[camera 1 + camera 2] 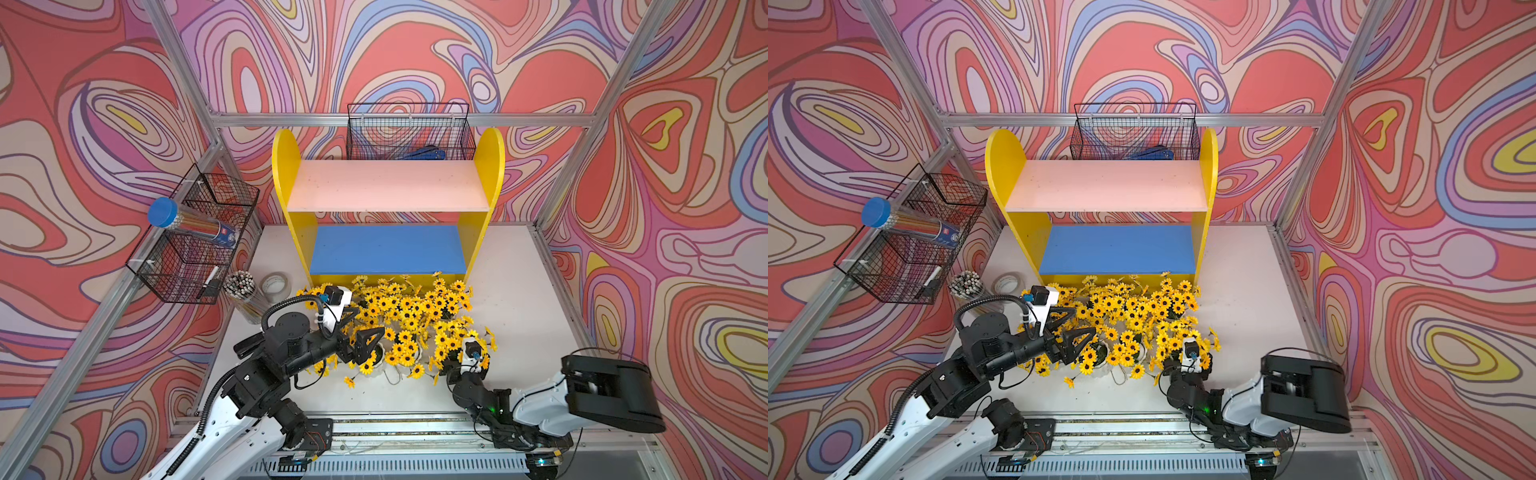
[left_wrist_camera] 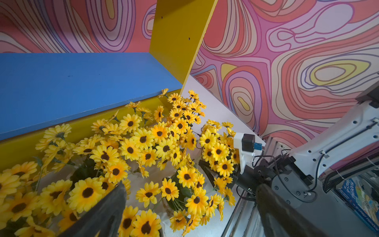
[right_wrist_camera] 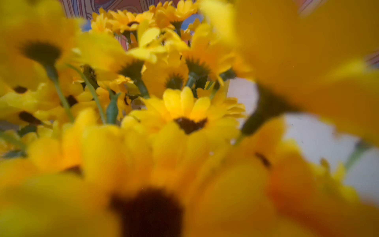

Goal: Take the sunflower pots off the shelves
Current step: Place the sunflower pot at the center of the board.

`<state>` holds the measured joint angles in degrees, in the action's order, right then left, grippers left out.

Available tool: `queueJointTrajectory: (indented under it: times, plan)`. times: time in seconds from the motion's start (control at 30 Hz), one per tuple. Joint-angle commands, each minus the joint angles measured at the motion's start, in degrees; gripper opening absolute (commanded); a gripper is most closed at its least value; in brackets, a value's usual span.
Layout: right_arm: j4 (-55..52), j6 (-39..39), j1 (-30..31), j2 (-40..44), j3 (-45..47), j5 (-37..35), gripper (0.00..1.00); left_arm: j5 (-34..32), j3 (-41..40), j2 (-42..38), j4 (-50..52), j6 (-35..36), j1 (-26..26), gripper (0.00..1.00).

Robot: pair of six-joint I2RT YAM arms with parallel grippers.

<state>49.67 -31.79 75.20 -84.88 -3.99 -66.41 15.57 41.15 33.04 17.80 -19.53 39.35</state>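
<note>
The shelves (image 1: pixel 286 166) stand at the back of the table, and both the pink upper board (image 1: pixel 386 187) and the blue lower board (image 2: pixel 71 82) are bare. The sunflower pots (image 1: pixel 403 316) (image 1: pixel 1129 316) crowd together on the table just in front of the shelves, their pots mostly hidden under yellow blooms. My left gripper (image 1: pixel 368 322) (image 2: pixel 192 187) hovers over the cluster's left part, open and holding nothing. My right gripper (image 1: pixel 451 353) is pushed into the front right bunch. Flowers (image 3: pixel 184 110) fill the right wrist view and hide its fingers.
A wire basket (image 1: pixel 166 270) on the left wall holds a blue-lidded tube (image 1: pixel 183 220). A jar of pencils (image 1: pixel 245 295) and a tape roll (image 1: pixel 275 286) stand left of the flowers. Another wire basket (image 1: pixel 409 133) hangs behind the shelves. Bare table (image 1: pixel 511 299) lies to the right.
</note>
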Motion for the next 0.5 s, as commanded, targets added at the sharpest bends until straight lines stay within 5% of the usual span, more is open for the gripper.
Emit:
queueJointTrajectory:
  times: [0.0,0.13,0.27,0.37,0.47]
  plan:
    - [12.0,-4.9,0.5,-13.3,0.1,2.2,0.00,-0.9,0.4,-0.9,-0.2,1.1,0.2,1.00]
    - [33.7,1.6,1.0,-29.5,-0.4,4.4,0.00,-1.6,1.2,-1.6,0.6,1.4,0.2,1.00]
    - [34.7,1.4,2.3,-28.3,1.2,3.9,0.00,-2.0,1.2,-2.1,1.6,1.5,0.2,1.00]
    - [26.4,4.6,3.4,-20.8,0.4,3.0,0.00,-2.0,0.8,-1.9,1.8,1.5,0.2,1.00]
    - [3.5,-1.1,3.4,-10.2,-3.2,4.0,0.18,-1.7,0.9,-1.3,2.1,1.5,0.2,1.00]
